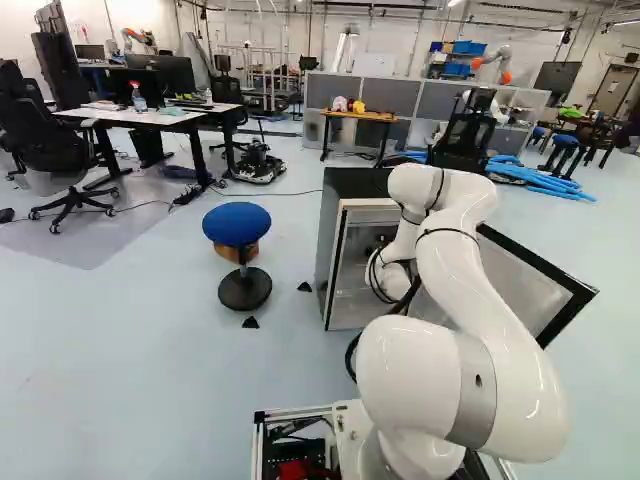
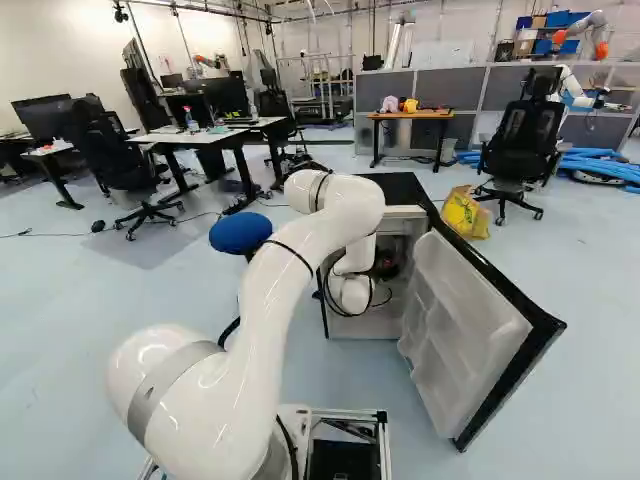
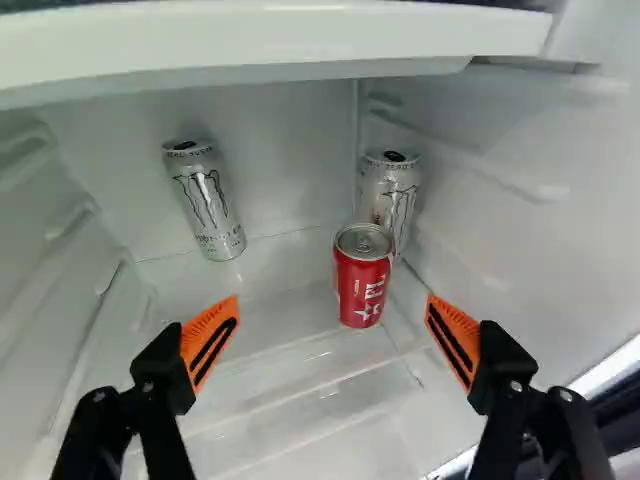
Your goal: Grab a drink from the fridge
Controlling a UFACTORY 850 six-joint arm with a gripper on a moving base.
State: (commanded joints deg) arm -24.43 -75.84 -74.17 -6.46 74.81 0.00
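In the right base view my gripper (image 2: 386, 264) is a dark shape inside the open fridge (image 2: 404, 190), partly hidden by the arm. The wrist view shows the gripper (image 3: 332, 312) with its orange-padded fingers wide apart and nothing gripped. A short red can (image 3: 362, 278) stands upright on the fridge floor, ahead of the gap between the fingers and nearer one finger. Just behind it is a tall silver can (image 3: 392, 198), partly covered by it, in the back corner. Another silver can (image 3: 206, 202) stands apart near the back wall.
A white shelf edge (image 3: 280, 35) spans the fridge above the cans, and ribbed side walls flank the gripper. The fridge door (image 2: 465, 330) hangs wide open beside the arm. A blue stool (image 1: 237, 224) stands on the other side, near the fridge. Other robots are in the background.
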